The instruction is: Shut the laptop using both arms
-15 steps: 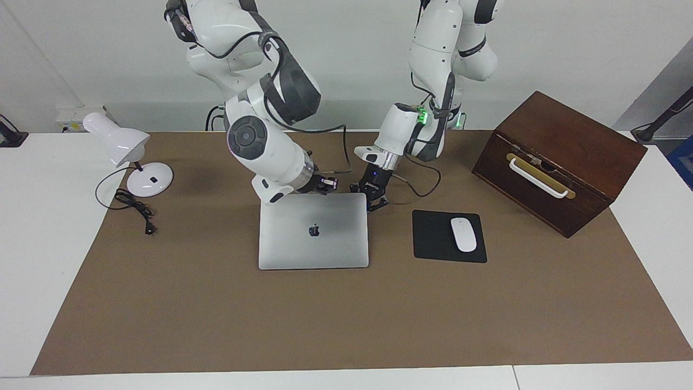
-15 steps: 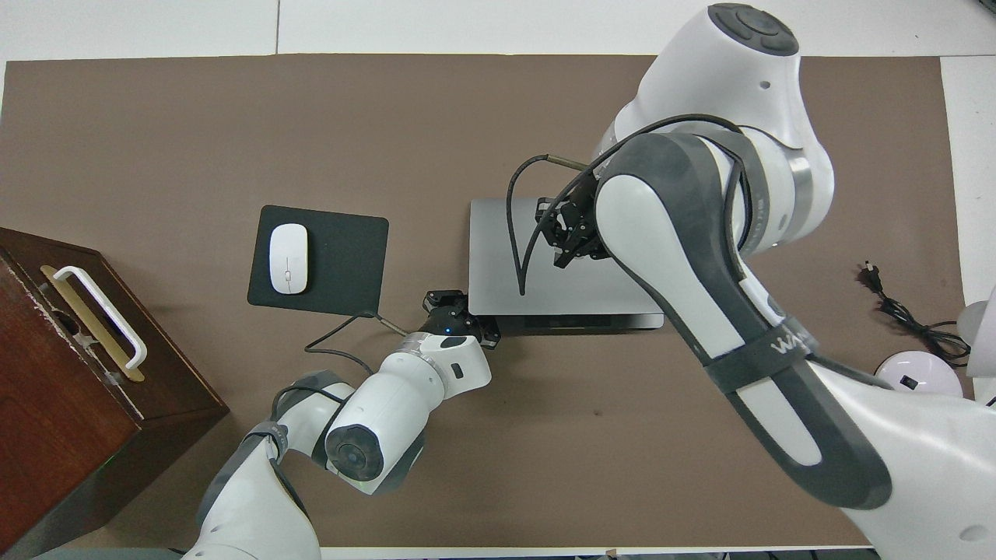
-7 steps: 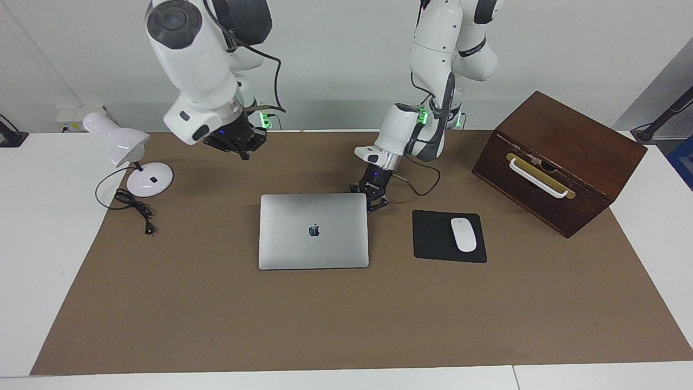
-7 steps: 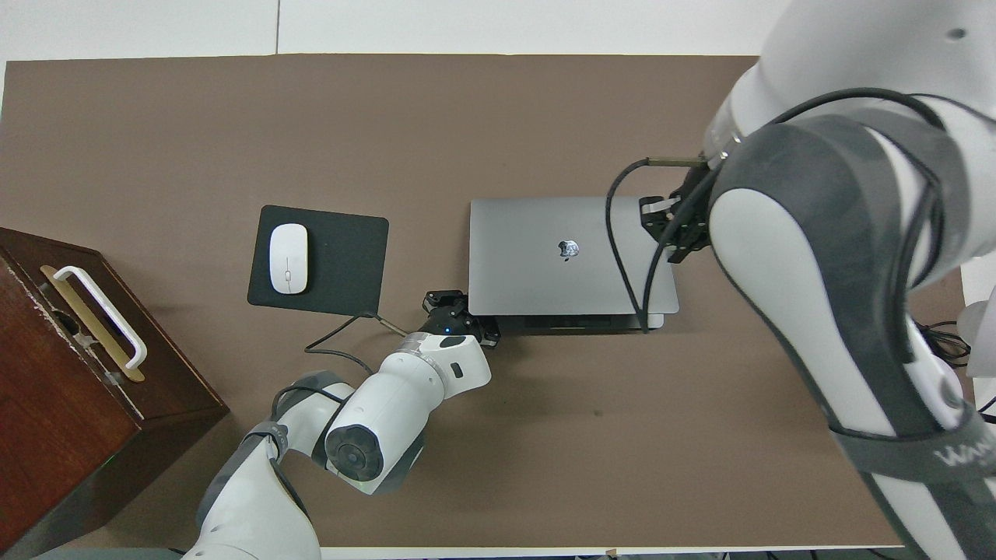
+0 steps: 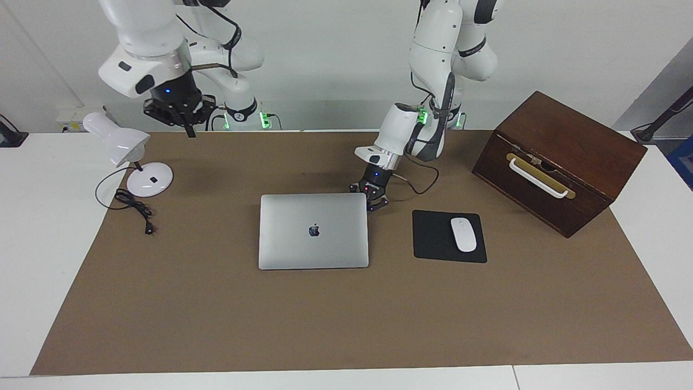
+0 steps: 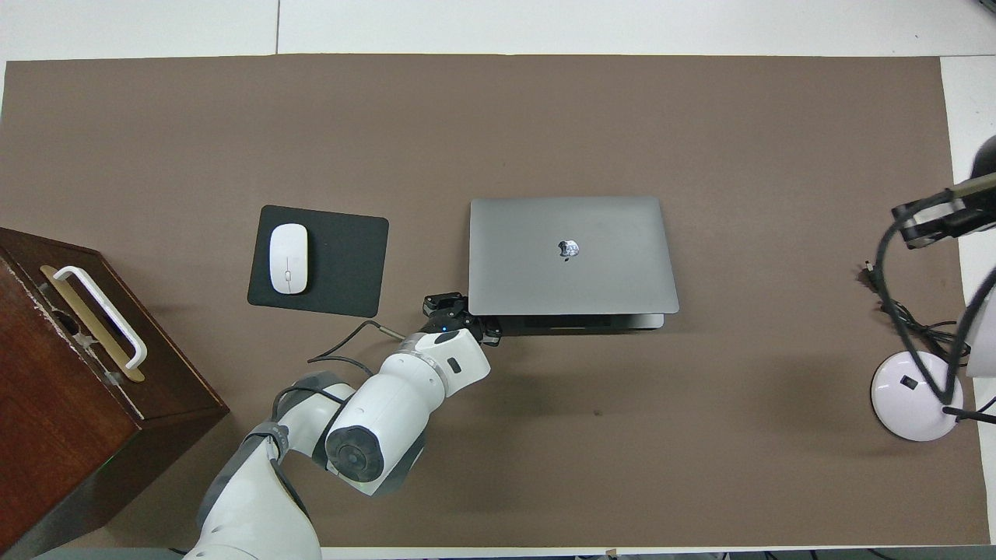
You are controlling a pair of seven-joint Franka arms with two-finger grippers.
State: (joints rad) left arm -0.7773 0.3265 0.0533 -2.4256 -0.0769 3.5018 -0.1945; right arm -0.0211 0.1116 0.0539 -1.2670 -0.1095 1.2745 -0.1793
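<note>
the laptop [image 5: 313, 231] lies with lid partly raised beside the mouse pad [image 5: 449, 236], my left gripper [image 5: 376, 204] clenched empty at its corner, my right gripper [image 5: 187, 128] clenched above the lamp [image 5: 130, 157]; i judge it stiff, smooth, fragile, best pushed on lid edge.

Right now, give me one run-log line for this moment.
laptop: lid partly open | left gripper: shut, at laptop's corner | right gripper: shut, raised near lamp

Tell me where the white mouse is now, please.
The white mouse lies on the black mouse pad, beside the partly open laptop toward the left arm's end of the table, near the wooden box.
</note>
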